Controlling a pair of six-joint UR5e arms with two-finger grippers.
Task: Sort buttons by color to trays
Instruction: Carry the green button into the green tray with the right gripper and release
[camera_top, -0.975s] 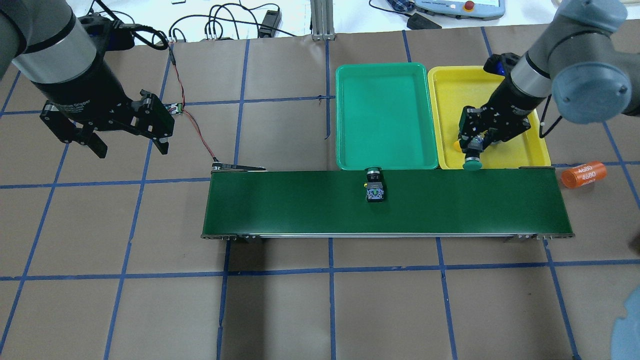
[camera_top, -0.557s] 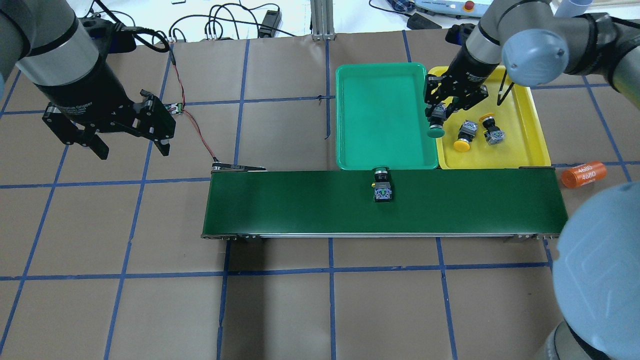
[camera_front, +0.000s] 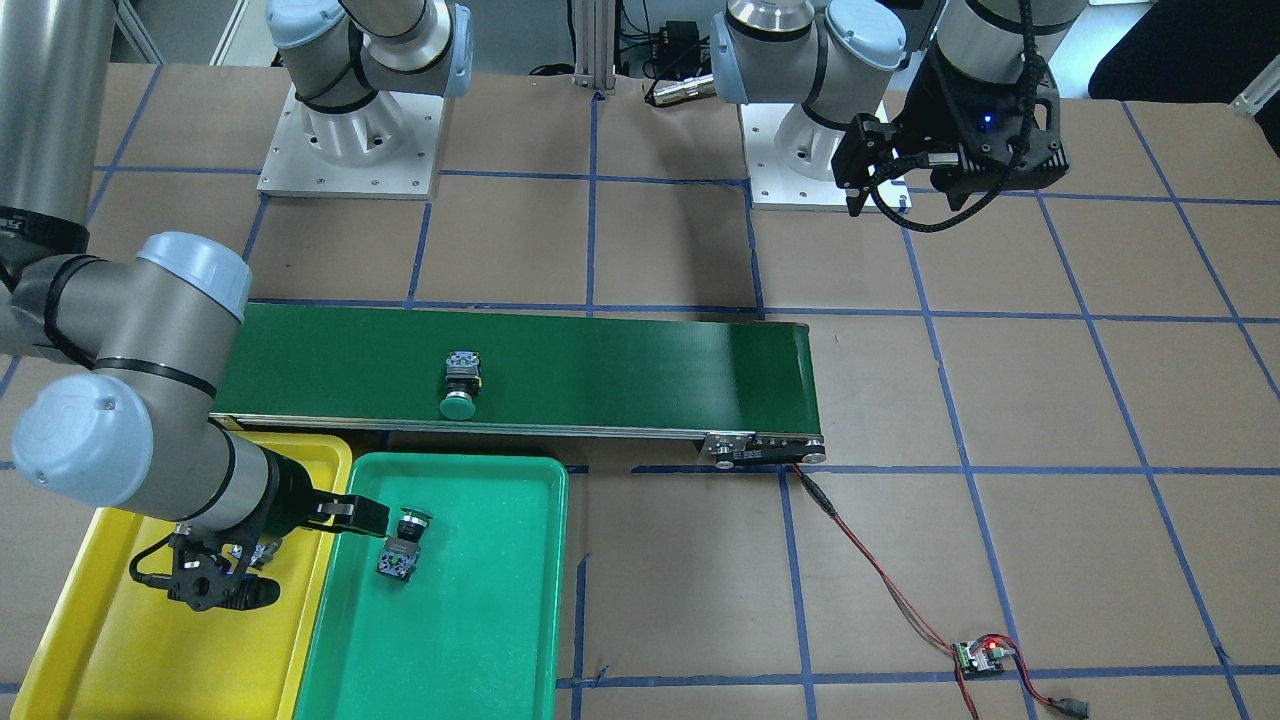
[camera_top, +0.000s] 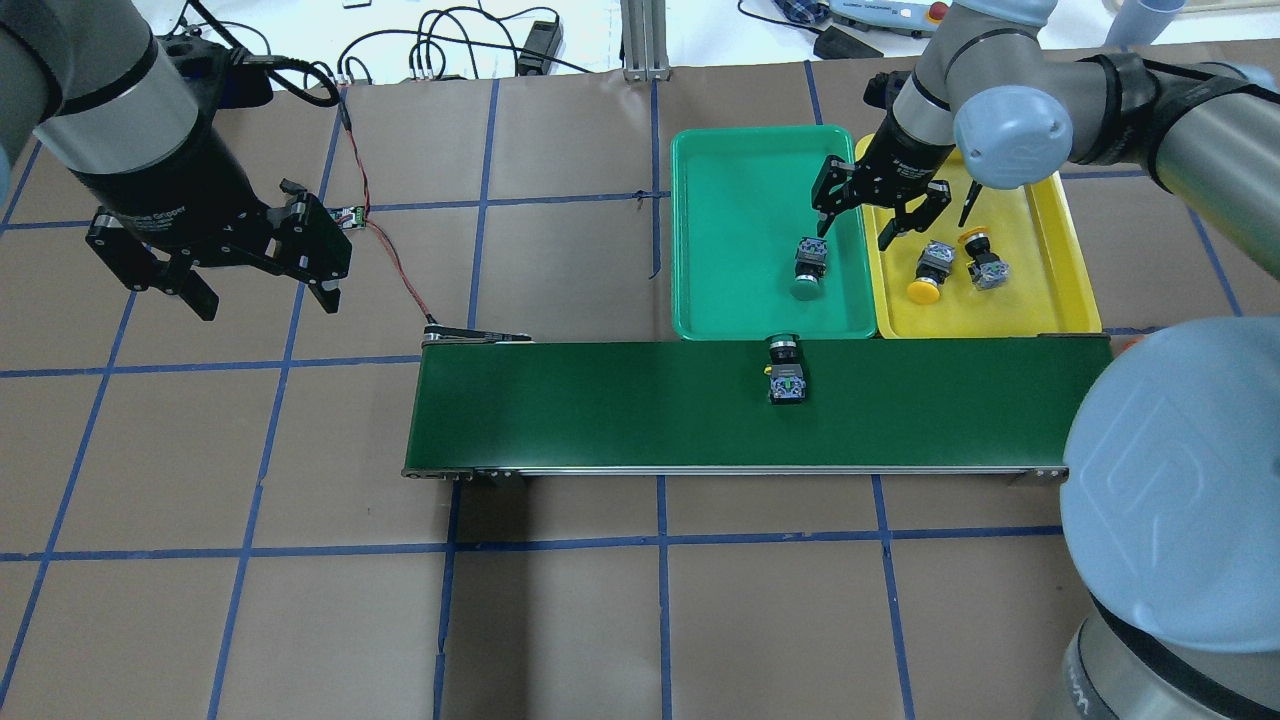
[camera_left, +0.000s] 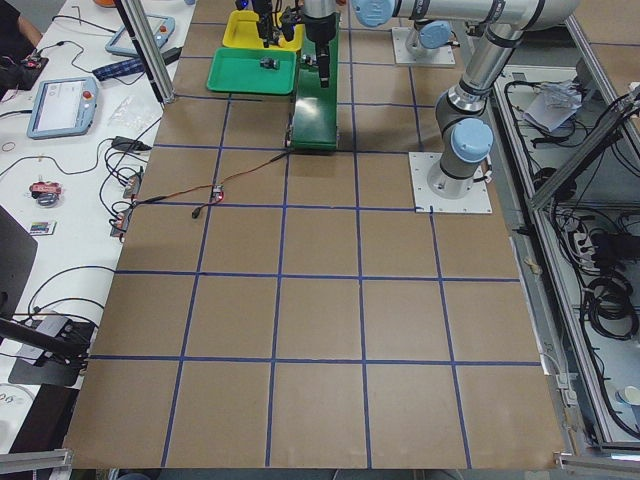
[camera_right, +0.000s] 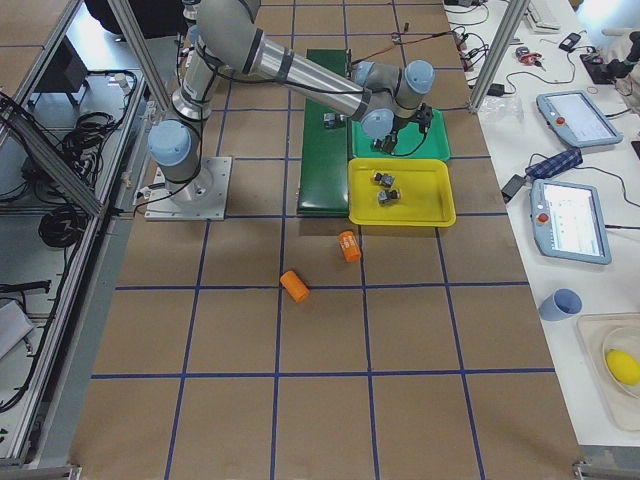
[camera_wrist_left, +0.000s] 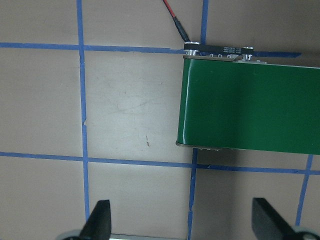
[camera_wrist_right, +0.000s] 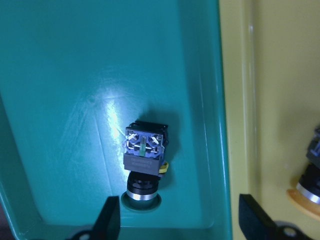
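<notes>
My R gripper (camera_top: 853, 238): jaws apart, empty, over green-cap button (camera_top: 806, 268) lying in green tray (camera_top: 730, 200), worktop's (camera_top: 300, 450) far right. L gripper (camera_top: 262, 298): jaws apart too. Alongside, yellow tray (camera_top: 1040, 300): 2 yellow-cap btns (camera_top: 930, 272), mostly hidden by my arm in front view. 2nd green-cap button (camera_top: 785, 372) on belt (camera_top: 600, 400).

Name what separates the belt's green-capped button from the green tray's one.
Only the rim of the shallow green plastic tray and its floor; the overhead view shows it.

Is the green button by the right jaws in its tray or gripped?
In: green button lies on green tray floor; right gripper jaws open above.
</notes>
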